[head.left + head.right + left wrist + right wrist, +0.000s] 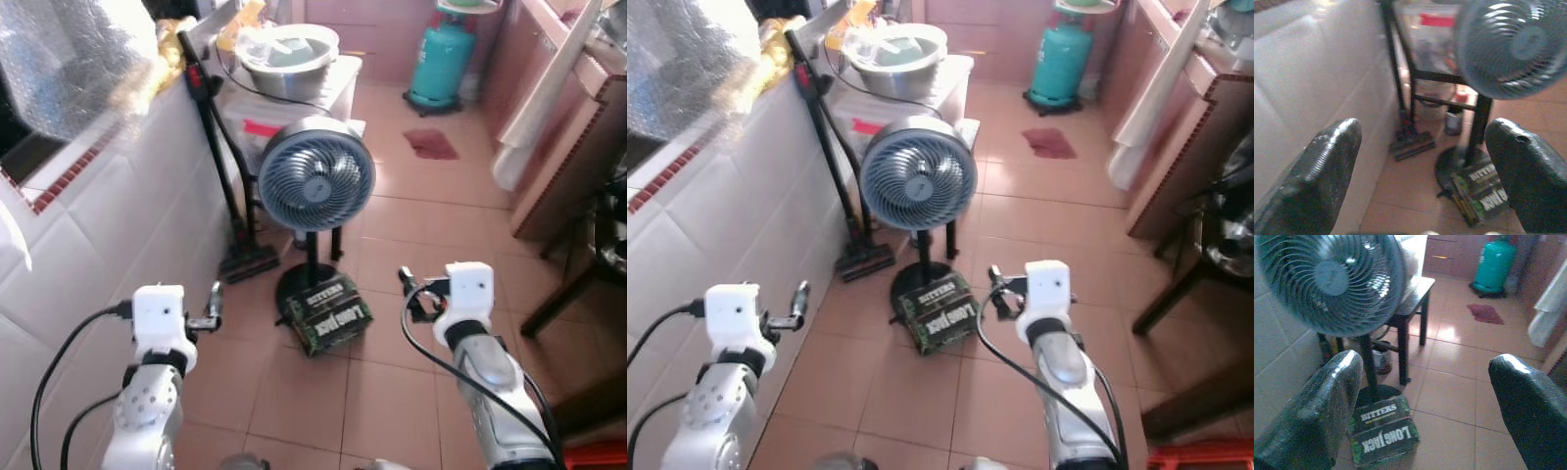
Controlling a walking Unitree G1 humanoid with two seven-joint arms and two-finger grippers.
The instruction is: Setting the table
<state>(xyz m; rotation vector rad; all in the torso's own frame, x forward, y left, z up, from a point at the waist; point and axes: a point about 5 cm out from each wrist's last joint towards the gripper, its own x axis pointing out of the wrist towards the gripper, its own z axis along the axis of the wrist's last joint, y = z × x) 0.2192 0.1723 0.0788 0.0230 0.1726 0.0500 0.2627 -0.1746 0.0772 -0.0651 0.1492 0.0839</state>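
**Table-setting not yet begun; robot stands in a tiled kitchen passage**

Judging from these views, nothing of the task is done; no tableware is held, and no dining table or dishes to lay can be made out, so where the task's things are cannot be told; finding them is likely the first step left. The left gripper (1422, 161) is raised in front of the body with its black fingers spread wide and nothing between them; the right gripper (1425, 406) is likewise raised, spread and empty.

The floor (411, 372) is glossy terracotta tile; a white tiled wall (108, 225) runs along the robot's left. Straight ahead stands a pedestal fan (315, 179), and touching its round base lies a dark green carton (328, 315) printed "BITTERS"; a black stick vacuum (223, 166) leans by the wall just beside the fan. Behind the fan a small table (338, 83) carries a metal basin (287, 59); farther off stands a teal gas cylinder (441, 61), with a dark red mat (429, 144) near it; wooden cabinets (558, 166) line the right.
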